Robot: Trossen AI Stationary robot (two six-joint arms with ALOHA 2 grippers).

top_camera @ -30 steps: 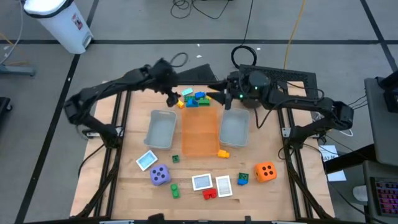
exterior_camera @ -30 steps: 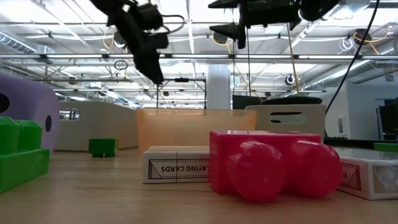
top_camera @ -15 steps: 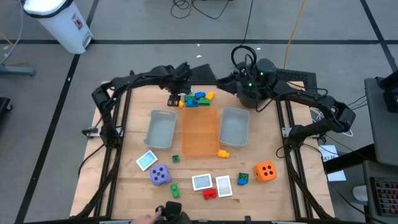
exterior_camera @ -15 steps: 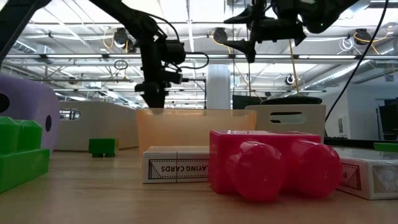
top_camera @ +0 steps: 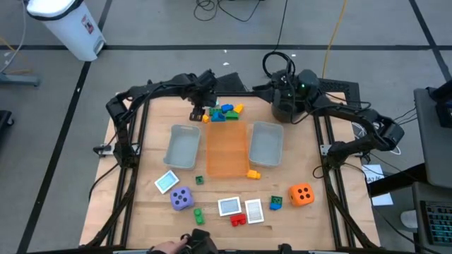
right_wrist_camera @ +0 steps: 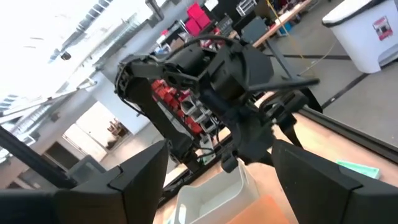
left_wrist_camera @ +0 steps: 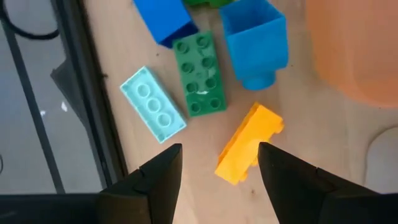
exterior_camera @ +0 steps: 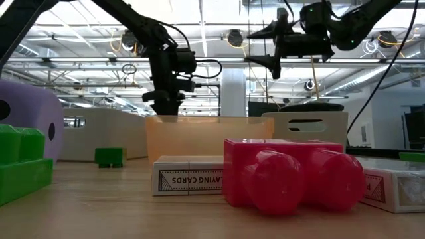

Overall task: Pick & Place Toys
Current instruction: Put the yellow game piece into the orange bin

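At the far edge lies a pile of toy bricks (top_camera: 224,111). My left gripper (top_camera: 200,113) points down over the pile's left end and is open. Its two fingers are not touching an orange brick (left_wrist_camera: 249,151) that lies flat on the table; how high they are I cannot tell. A teal brick (left_wrist_camera: 153,112), a green brick (left_wrist_camera: 200,75) and a blue brick (left_wrist_camera: 255,38) lie just beyond. My right gripper (top_camera: 265,90) hangs level above the far right, open and with nothing in it (right_wrist_camera: 221,149).
An orange tray (top_camera: 227,149) stands between two grey trays (top_camera: 182,147) (top_camera: 266,143). Nearer lie a purple die (top_camera: 181,198), an orange die (top_camera: 302,193), cards (top_camera: 229,206) and loose bricks (top_camera: 238,219). A person's hand (top_camera: 164,248) shows at the near edge.
My left gripper has come down over the left end of the brick pile, rolling about its own axis, then has kept still. My right gripper has drawn back from the pile toward the table's right and far edge, staying level and open.
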